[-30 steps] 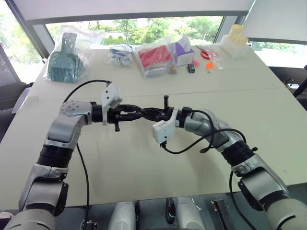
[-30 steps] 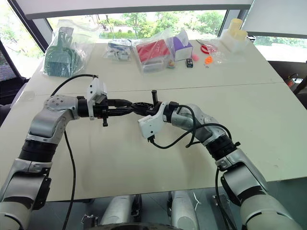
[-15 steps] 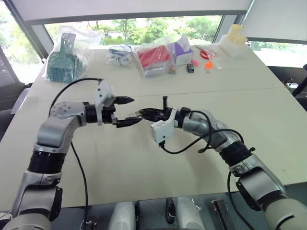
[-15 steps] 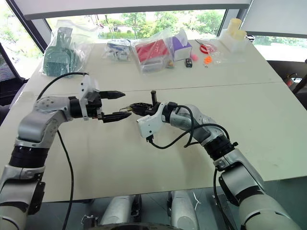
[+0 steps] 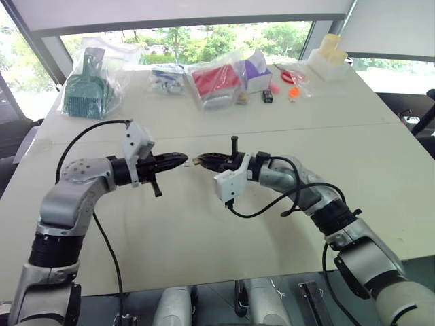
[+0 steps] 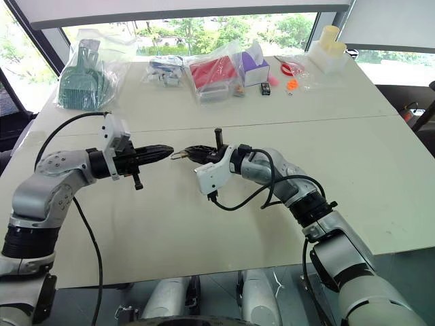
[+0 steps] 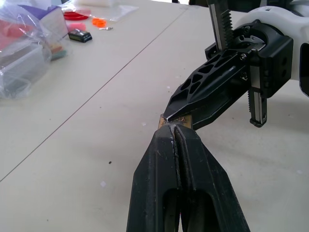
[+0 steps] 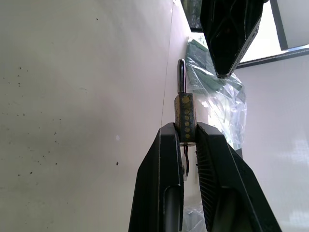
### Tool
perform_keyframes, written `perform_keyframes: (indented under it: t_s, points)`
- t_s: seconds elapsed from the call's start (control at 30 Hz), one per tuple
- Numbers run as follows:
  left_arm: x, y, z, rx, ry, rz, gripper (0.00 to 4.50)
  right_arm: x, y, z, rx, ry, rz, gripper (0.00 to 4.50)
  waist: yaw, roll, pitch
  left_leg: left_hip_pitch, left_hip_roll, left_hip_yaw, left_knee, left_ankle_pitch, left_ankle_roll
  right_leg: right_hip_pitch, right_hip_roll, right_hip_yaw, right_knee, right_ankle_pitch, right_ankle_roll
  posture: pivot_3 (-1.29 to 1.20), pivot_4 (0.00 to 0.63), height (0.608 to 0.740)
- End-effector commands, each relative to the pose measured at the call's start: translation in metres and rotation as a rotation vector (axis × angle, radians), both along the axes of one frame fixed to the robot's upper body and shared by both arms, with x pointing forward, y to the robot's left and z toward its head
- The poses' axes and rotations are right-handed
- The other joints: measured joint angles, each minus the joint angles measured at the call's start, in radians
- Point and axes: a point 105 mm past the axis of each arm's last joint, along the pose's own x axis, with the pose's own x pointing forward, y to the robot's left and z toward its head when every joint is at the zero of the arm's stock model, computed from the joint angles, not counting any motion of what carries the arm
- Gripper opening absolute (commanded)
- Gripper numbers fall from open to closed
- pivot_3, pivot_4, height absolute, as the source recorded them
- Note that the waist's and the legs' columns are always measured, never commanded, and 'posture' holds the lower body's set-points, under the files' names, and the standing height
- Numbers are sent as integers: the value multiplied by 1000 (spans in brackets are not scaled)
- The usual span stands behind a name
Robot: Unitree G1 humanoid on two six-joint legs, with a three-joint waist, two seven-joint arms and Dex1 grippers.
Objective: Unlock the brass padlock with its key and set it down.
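Note:
My right gripper (image 8: 189, 129) is shut on the brass padlock (image 8: 185, 118), a small yellow block whose thin silvery shackle (image 8: 181, 75) sticks out past the fingertips. From the head it shows as a pale speck (image 6: 178, 155) above the middle of the table (image 5: 204, 224). My left gripper (image 5: 182, 159) is shut and points at it tip to tip, with a small gap between them. In the left wrist view its closed fingers (image 7: 186, 159) show nothing between them. The key is hidden; a thin dark loop (image 8: 185, 157) hangs between the right fingers behind the padlock.
Along the far edge lie a green toothed item in a plastic bag (image 5: 88, 81), a bagged red item (image 5: 216, 81), a purple box (image 5: 257, 71), a small dark object (image 5: 268, 97), orange bits (image 5: 296, 92) and pale containers (image 5: 331, 58).
My left gripper, meshed with the right gripper a second ago, opened wide, drew back to the left and has shut again. The right gripper kept still with the padlock.

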Motion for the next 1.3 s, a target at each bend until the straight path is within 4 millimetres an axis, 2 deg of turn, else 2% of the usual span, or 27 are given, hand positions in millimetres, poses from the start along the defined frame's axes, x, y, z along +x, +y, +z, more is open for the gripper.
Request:
perform_keyframes:
  t_s: [0.03,0.33,0.53,0.87,1.0,1.17,1.3]
  points:
    - [0,-5,-1,11,-18,-10,33,0,2,15,39,-33,13,0,0,0,0,0,0,0,0,0,0,0,0,0,0,0,0,0,150,740]
    - [7,-8,-20,68,2,-13,33,0,1,18,44,-39,11,0,-1,0,0,0,0,0,0,0,0,0,0,0,0,0,0,0,150,740]
    - [20,-4,-16,34,-31,37,33,-1,2,19,54,-39,13,0,1,0,0,0,0,0,0,0,0,0,0,0,0,0,0,0,150,740]
    - [19,-2,-13,22,-32,39,33,-2,3,14,44,-22,13,0,0,0,0,0,0,0,0,0,0,0,0,0,0,0,0,0,150,740]
    - [12,4,-22,61,-7,42,33,7,-1,5,11,1,-34,0,-2,0,0,0,0,0,0,0,0,0,0,0,0,0,0,0,150,740]
    - [1,20,-33,103,27,83,33,30,-10,-22,-67,56,-154,0,-3,0,0,0,0,0,0,0,0,0,0,0,0,0,0,0,150,740]
    - [-6,24,-35,111,34,106,33,41,-11,-33,-97,63,-192,0,-2,0,0,0,0,0,0,0,0,0,0,0,0,0,0,0,150,740]
